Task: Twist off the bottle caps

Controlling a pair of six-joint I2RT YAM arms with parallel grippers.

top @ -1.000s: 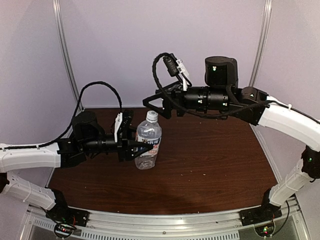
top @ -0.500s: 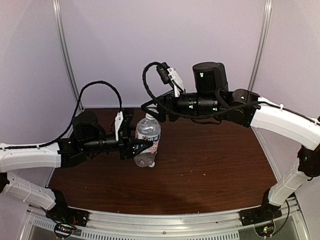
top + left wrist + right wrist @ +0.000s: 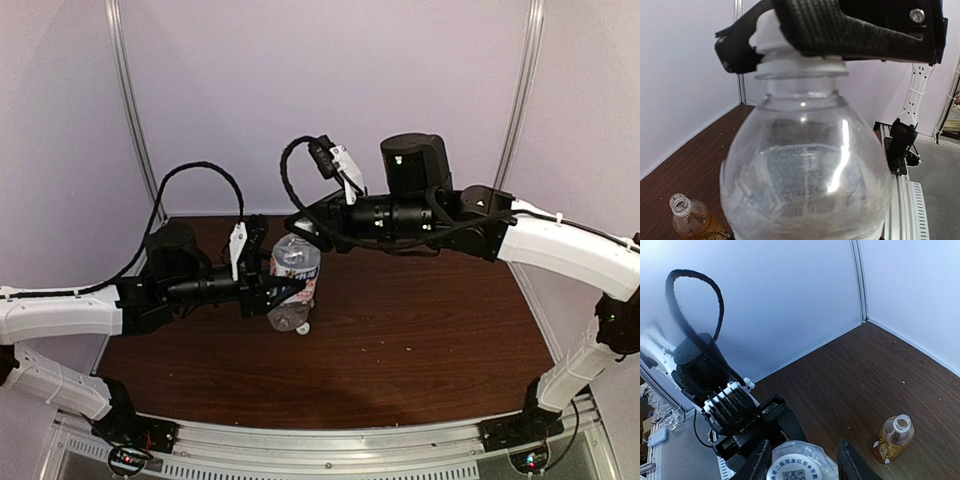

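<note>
My left gripper [image 3: 284, 292] is shut on the body of the clear bottle [image 3: 294, 272], holding it upright; in the left wrist view the bottle [image 3: 805, 165] hides the fingers. Its white bottle cap [image 3: 765, 31] is on. My right gripper [image 3: 303, 233] has come down over the cap [image 3: 797, 467], one finger on each side. The right wrist view shows a slim gap by one finger [image 3: 844, 455], so I cannot tell whether it grips. The amber bottle [image 3: 894, 439] stands uncapped on the table, also low in the left wrist view [image 3: 690, 221].
A small white piece [image 3: 304, 327] lies on the dark wood table [image 3: 420, 330] by the clear bottle's base. Pale walls close in the back and sides. An aluminium rail [image 3: 330, 440] runs along the near edge.
The right gripper moved left and down onto the clear bottle's cap, and its jaws narrowed around it. The left gripper kept its hold on the bottle.
</note>
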